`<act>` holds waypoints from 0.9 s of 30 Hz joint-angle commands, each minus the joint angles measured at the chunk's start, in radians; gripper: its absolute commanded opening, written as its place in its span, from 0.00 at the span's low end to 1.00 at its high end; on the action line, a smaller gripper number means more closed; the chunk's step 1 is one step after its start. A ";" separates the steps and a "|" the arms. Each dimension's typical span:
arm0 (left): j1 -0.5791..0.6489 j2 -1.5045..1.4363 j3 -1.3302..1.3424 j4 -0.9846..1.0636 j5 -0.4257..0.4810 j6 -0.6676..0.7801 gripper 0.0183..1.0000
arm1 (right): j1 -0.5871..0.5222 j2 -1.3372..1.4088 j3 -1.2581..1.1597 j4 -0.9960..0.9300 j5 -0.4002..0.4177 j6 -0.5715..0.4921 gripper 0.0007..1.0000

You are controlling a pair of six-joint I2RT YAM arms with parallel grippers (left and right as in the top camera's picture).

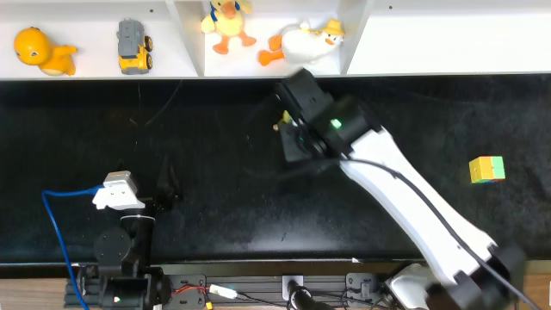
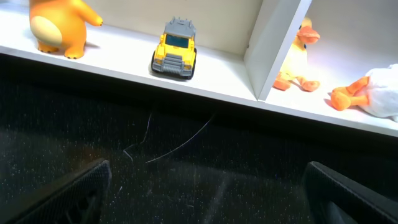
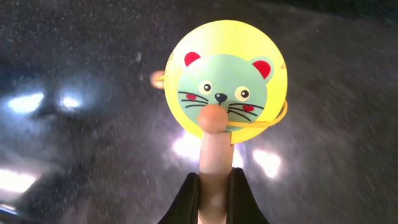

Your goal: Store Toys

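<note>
We had the right gripper [image 3: 214, 190] clamped on the handle of the mouse-face rattle [image 3: 227, 87], head fwd, prob. so it'd enter the shelf [image 1: 430, 43] first. It hung just short of the shelf's middle bay. The left gripper [image 2: 211, 199] sat well back from the shelf, jaws spread wide, nothing in them.

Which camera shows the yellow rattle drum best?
The right wrist view: the rattle drum faces it, handle clamped in the right end effector. The top view catches just its yellow edge; the left wrist view faces the shelf.
</note>
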 commanded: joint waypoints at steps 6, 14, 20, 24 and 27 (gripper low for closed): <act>0.010 -0.010 -0.009 0.005 0.013 -0.007 1.00 | -0.119 -0.192 -0.198 0.014 0.115 0.119 0.04; 0.010 -0.010 -0.009 0.005 0.013 -0.007 1.00 | -0.344 -0.193 -0.198 0.008 0.090 0.096 0.05; 0.010 -0.010 -0.009 0.005 0.013 -0.007 1.00 | -0.431 -0.193 -0.198 0.099 0.090 -0.010 0.04; 0.010 -0.010 -0.009 0.005 0.013 -0.007 1.00 | -0.485 -0.181 -0.198 0.151 0.068 -0.085 0.04; 0.010 -0.010 -0.009 0.005 0.013 -0.007 1.00 | -0.535 -0.163 -0.198 0.195 -0.022 -0.170 0.04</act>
